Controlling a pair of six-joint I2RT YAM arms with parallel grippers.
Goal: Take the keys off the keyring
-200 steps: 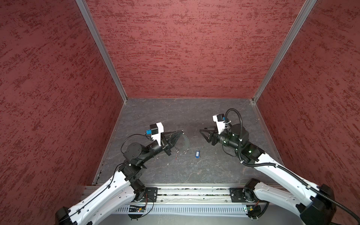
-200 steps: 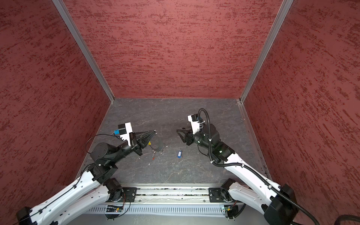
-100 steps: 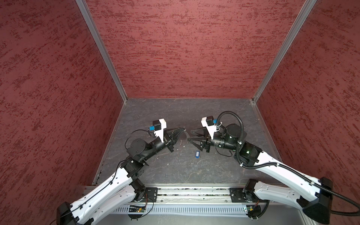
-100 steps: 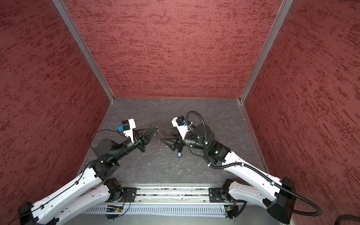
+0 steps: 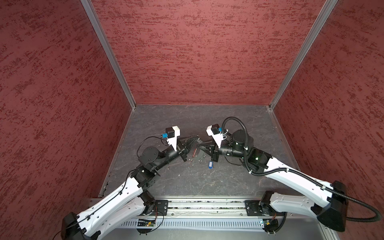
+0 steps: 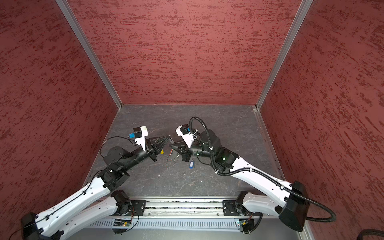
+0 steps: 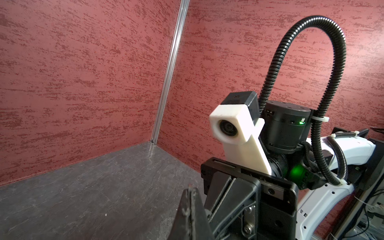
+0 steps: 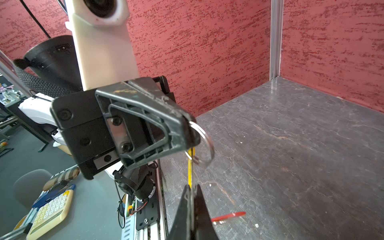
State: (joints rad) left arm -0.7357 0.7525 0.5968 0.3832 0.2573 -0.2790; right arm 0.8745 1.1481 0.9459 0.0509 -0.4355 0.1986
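Closed left gripper [image 7: 190, 194] before right wrist camera [image 7: 228, 129]

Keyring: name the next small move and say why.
Probably ease the right gripper slightly away from the left gripper: both are shut on the keyring, the red tag looks not yet off it, while the blue tag lies loose on the table.

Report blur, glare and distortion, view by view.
Both top views: evenly lit and sharp; wide-angle perspective splays the corner posts outward. Left wrist view: left gripper close to the lens, soft. Right wrist view: right gripper blurred, keyring clearer.
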